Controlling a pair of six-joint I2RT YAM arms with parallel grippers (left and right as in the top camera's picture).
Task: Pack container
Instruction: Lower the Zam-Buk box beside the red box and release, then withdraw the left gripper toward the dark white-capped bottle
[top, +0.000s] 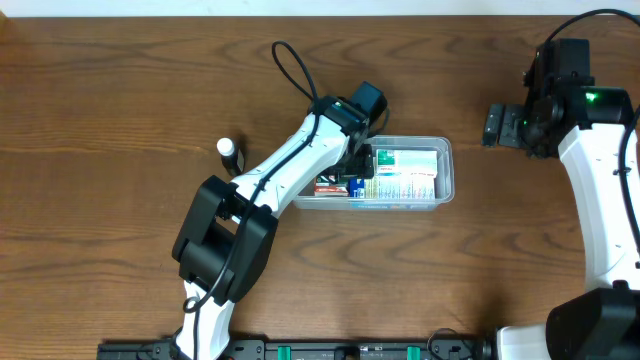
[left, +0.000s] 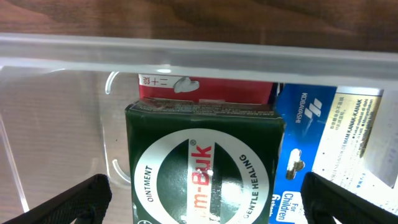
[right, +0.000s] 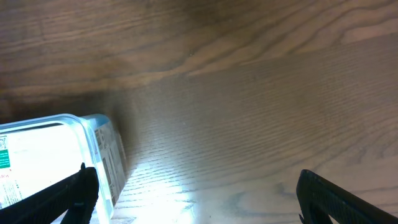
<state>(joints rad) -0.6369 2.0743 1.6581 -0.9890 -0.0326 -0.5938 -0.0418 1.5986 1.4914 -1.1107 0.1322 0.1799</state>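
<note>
Inside the container (top: 450, 170), boxes (top: 405, 172); small bottle (top: 228, 150) outside

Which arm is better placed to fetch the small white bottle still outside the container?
Probably left. The left fingers, open, are at the container, and the bottle stands left of it, beside that arm. The right fingers, also open, wait beyond the container's far end.

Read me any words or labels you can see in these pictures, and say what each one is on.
"m-Buk", "OINTMENT", "GENTLE HEALING": green box.
"Children": blue box.
"十二": red box; rest blurred.
White box, overhead view: print too small.
</note>
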